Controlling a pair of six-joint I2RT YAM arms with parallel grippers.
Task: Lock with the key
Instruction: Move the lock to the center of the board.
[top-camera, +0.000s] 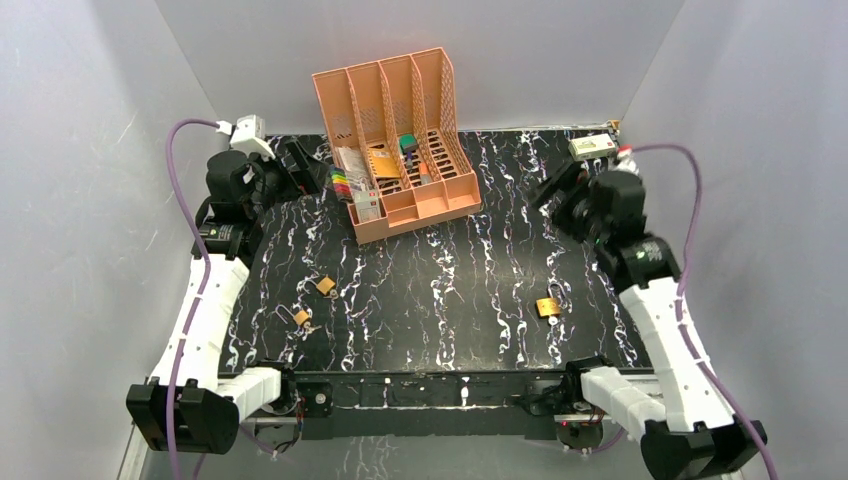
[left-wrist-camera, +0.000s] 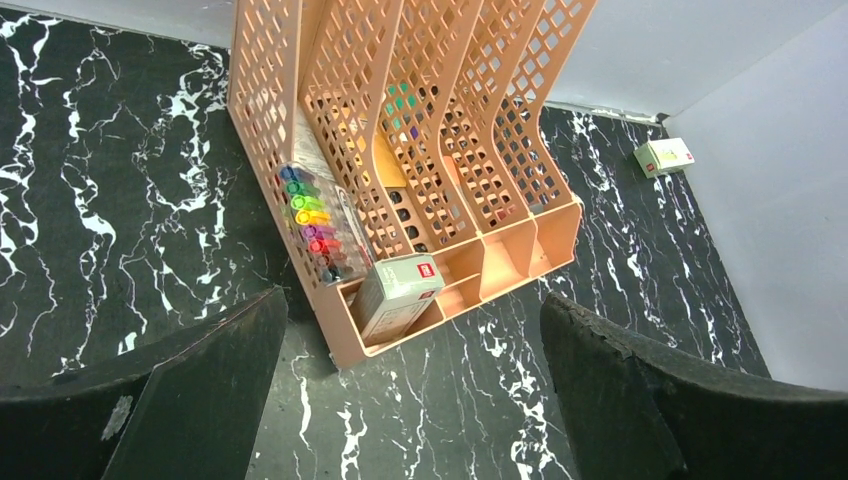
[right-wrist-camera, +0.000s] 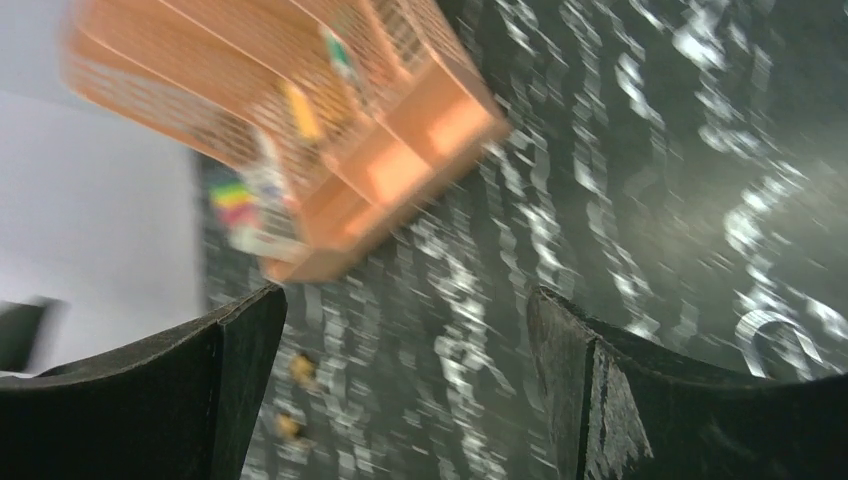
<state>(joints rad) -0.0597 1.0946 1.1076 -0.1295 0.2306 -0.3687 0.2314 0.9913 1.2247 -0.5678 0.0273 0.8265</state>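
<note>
Marbled table (top-camera: 430, 290): key too small to locate; left gripper (left-wrist-camera: 415, 305), right gripper (right-wrist-camera: 405, 300) agape.

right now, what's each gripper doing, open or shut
left gripper: open, holding nothing
right gripper: open, holding nothing

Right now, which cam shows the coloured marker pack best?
Left wrist: the marker pack is close and sharp, in the end slot of the organizer. Top external shows it small; right wrist shows only a motion-blurred colour smear.
</note>
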